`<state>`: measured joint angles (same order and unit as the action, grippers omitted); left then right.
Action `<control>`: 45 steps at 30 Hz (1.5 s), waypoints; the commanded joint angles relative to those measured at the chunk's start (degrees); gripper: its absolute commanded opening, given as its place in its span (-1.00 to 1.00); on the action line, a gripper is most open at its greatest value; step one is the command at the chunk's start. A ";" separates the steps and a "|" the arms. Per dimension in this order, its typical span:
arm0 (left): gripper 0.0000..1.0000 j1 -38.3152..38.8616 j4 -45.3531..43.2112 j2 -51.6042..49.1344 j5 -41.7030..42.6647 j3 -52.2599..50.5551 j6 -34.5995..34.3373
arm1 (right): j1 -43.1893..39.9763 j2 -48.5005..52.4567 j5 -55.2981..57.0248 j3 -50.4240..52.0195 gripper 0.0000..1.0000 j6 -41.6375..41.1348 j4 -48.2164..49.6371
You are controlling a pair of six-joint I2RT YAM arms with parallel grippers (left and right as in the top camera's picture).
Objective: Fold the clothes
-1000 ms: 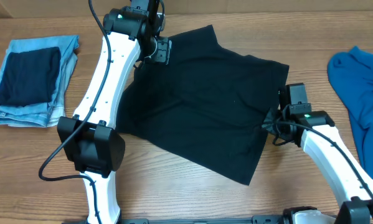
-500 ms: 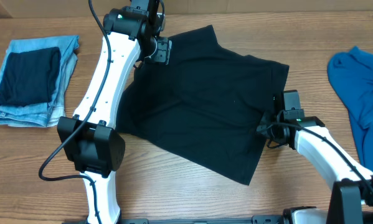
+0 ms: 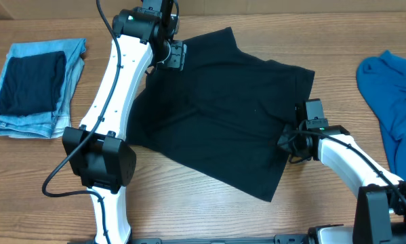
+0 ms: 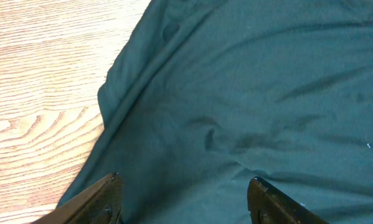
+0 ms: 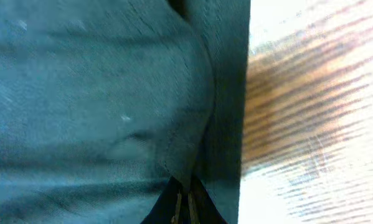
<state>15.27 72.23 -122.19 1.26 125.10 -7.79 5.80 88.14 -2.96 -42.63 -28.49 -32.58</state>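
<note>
Two robot arms worked over a large black short-sleeved T-shirt (image 3: 223,108) of thin soft fabric, which lay spread and slightly askew on the pale wooden table (image 3: 189,217).

The right gripper (image 3: 289,144) had stood part-open just off the cloth a second earlier. It had since slid in along the shirt's side hem and brought its jaws fully together. Its wrist view showed them meeting on a small ridge of hem, with creases running into the pinch and bare wood just to the outer side.

The left gripper (image 4: 185,190) had not moved. It hung with its jaws wide apart and nothing in them, black fabric directly beneath it and table showing past one finger.

The shirt itself looked unshifted, so no fold had yet been made. The closing appeared to give the right arm its first hold, probably so that edge could be pulled outward to straighten the shirt. The left arm would likely still have to take its own grip.

A bright blue garment (image 3: 392,102) lay well beyond the right gripper, away from the shirt. A folded stack of light-blue denim jeans (image 3: 60,102), with a dark cloth on top, sat well out past the left arm.
</note>
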 commanded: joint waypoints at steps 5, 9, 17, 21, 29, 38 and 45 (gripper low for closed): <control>0.36 -0.31 -0.63 0.33 -0.61 0.20 -0.59 | -10.60 0.26 2.47 -7.02 -0.92 2.10 -10.86; 0.36 -0.31 -0.94 0.33 -0.59 0.20 -0.61 | -12.17 0.28 2.95 -7.10 -0.92 3.48 -8.28; 0.36 -0.31 -0.90 0.33 -0.61 0.20 -0.59 | -14.88 0.35 11.06 -7.80 -0.92 5.97 -2.67; 0.36 -0.31 -1.86 0.33 -0.59 0.20 -0.63 | -17.40 0.39 10.69 -7.80 -0.89 6.01 -1.31; 0.39 -0.52 -3.54 0.33 -0.61 0.20 -0.61 | -19.04 0.39 9.22 -12.61 0.64 6.03 -3.02; 1.00 -7.61 -2.36 -0.72 11.41 0.13 -3.63 | -18.95 0.39 -2.14 -18.49 0.34 6.01 -22.40; 1.00 -8.46 -0.66 -7.48 13.86 -0.22 -0.92 | -13.79 0.61 -4.22 -15.23 -0.14 6.27 -25.03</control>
<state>6.02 70.81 -125.08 12.40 125.10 -10.33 -10.92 88.58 -6.94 -59.37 -22.37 -57.08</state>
